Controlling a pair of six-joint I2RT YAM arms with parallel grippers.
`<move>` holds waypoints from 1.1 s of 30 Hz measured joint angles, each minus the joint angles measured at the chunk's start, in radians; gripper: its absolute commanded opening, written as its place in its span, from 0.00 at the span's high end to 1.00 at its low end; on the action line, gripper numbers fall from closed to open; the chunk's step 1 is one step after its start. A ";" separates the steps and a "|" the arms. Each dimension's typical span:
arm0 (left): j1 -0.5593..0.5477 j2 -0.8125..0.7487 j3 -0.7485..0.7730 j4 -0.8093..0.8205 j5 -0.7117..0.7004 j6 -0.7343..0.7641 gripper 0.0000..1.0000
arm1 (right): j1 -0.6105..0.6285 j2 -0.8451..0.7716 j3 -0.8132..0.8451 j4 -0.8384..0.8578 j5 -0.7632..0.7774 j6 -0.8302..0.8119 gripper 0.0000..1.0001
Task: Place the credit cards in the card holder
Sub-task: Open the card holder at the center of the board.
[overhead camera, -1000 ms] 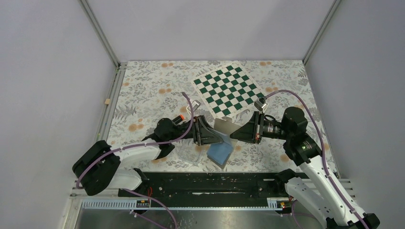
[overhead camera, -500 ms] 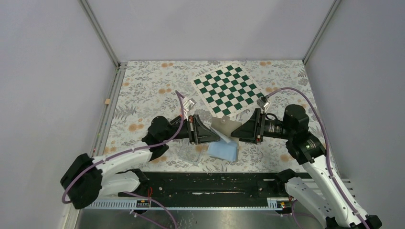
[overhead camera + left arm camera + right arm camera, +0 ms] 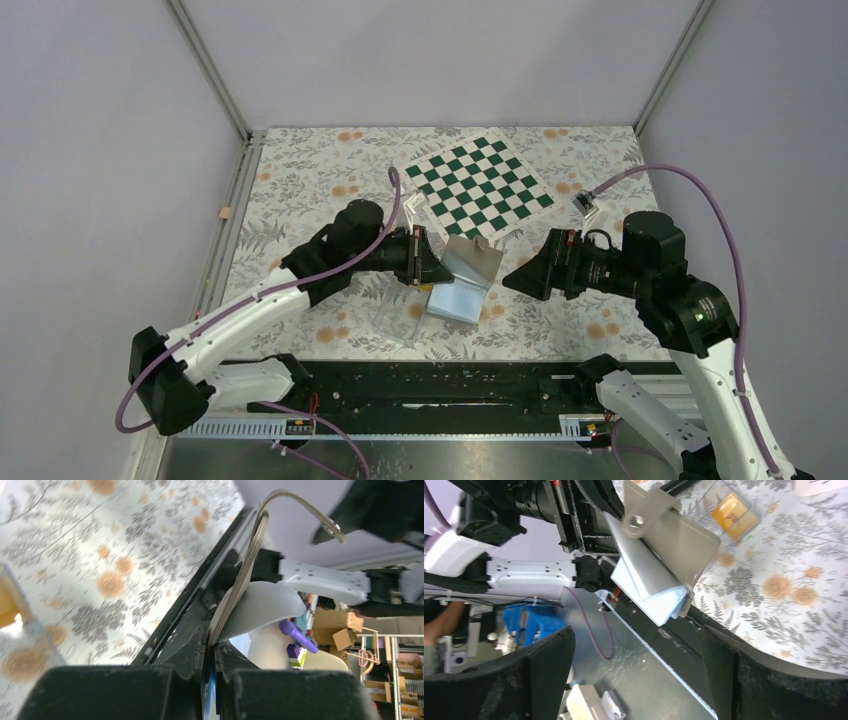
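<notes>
Just off the near corner of the chessboard, the card holder stood partly open over the floral worktop. Its grey cover was raised toward the chessboard and its pale blue-grey pockets fanned out on the side away from it. Whether its lower edge touched the worktop could not be told. A tab at the top of the cover carried a small round metal stud.

The left gripper reached in from the chessboard's near left. Its jaws were pinched tight on one edge of the card holder, and the left wrist view showed the grey cover rising edge-on from between them.

The right gripper sat below the chessboard's right corner, pointing at the card holder but apart from it. Its jaws were spread wide and held nothing.

The credit cards lay in a clear plastic tray, to the near left of the chessboard and just beside the left jaws. They showed as one orange-yellow stack, and their number could not be told. A dark mark on the top card was too small to read. The chessboard itself showed only green and white squares.
</notes>
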 measured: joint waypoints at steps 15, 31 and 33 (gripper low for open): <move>-0.125 0.231 0.219 -0.407 -0.012 0.110 1.00 | 0.190 0.111 0.019 -0.127 0.181 -0.241 0.00; -0.168 0.266 0.271 -0.421 0.040 0.111 1.00 | 0.316 0.176 -0.124 -0.049 0.309 -0.267 0.11; -0.174 0.268 0.271 -0.420 0.048 0.116 1.00 | 0.316 0.177 -0.137 -0.035 0.305 -0.270 0.27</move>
